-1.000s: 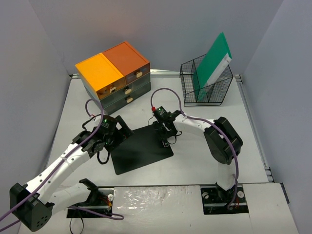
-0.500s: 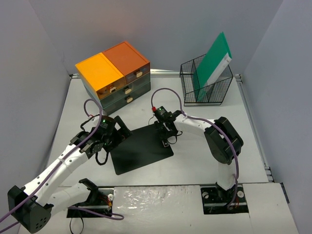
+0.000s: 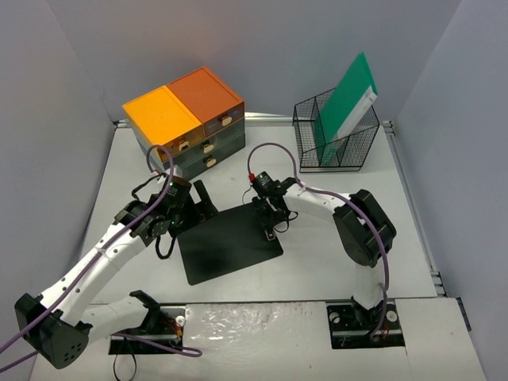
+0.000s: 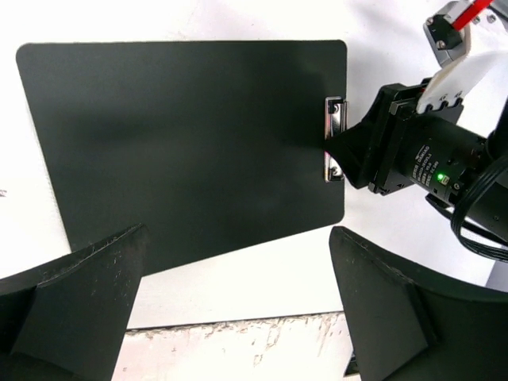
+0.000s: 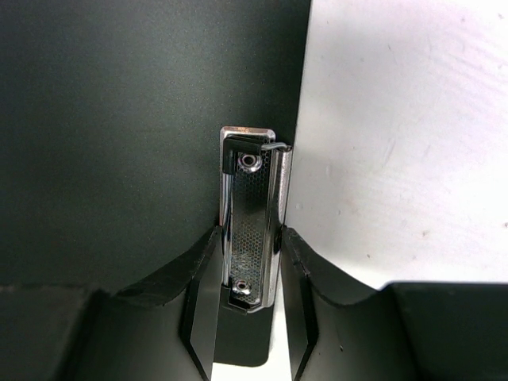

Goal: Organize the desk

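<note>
Right, your pale bench [image 3: 317, 266] fills the floor of the overhead view, running from wall to wall with everything standing on it

Far left at the back, you've got the orange-topped drawer unit [image 3: 184, 119] sitting at an angle on the bench

Come forward and there's your left arm [image 3: 103, 258], reaching in over the left end of the black clipboard [image 3: 230, 244]; the left jaws are spread wide, and in the wrist view the fingers [image 4: 79, 302] stand apart at the bottom corners with nothing between them, only the board [image 4: 182, 143] lying flat below

Middle now: the clipboard lies flat on the bench at a slight angle, its metal clip [image 4: 334, 139] on the right-hand short edge

On to your right arm [image 3: 317, 198], bent down onto that edge; the right jaws are closed on the metal clip [image 5: 252, 230], fingertips [image 5: 198, 294] pressed against either side of it

Far right at the back, the black wire basket [image 3: 337, 147] stands upright with a green folder [image 3: 349, 99] leaning in it, well apart from both arms
</note>
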Motion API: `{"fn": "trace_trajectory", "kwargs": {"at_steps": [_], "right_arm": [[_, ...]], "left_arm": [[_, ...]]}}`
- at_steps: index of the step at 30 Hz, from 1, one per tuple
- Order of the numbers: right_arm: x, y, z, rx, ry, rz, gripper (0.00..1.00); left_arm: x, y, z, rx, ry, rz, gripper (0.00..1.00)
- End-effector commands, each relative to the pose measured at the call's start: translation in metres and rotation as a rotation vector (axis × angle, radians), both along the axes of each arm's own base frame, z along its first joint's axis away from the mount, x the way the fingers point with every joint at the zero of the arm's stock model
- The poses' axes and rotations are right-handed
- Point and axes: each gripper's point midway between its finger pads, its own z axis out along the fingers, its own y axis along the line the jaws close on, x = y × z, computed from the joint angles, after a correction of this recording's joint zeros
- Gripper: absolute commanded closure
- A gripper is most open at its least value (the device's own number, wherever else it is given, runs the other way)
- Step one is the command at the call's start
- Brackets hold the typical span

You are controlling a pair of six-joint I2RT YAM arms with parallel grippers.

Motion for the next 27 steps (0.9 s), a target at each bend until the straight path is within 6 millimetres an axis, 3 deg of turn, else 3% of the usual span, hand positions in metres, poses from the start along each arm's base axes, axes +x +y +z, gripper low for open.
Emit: {"fn": "trace_trajectory", "kwargs": {"at_steps": [1,11,20,27], "right_arm": [[0.018,0.006,0.058,0.037,-0.089,-0.023,1.0],[0.044,0.003,0.104,0.026,-0.171,-0.041,1.0],[0.066,-0.021,0.15,-0.015,-0.258,-0.103,1.0],[0.077,-0.043,0.175,-0.1,-0.31,-0.154,1.0]], "left_arm": [[0.007,-0.008,0.028,0.068,-0.071,-0.143,0.05],[0.008,-0.022,0.039,0.125,-0.099,-0.251,0.05],[0.01,-0.02,0.065,0.176,-0.157,-0.29,0.05],[0.015,-0.029,0.063,0.228,-0.145,-0.373,0.05]]}}
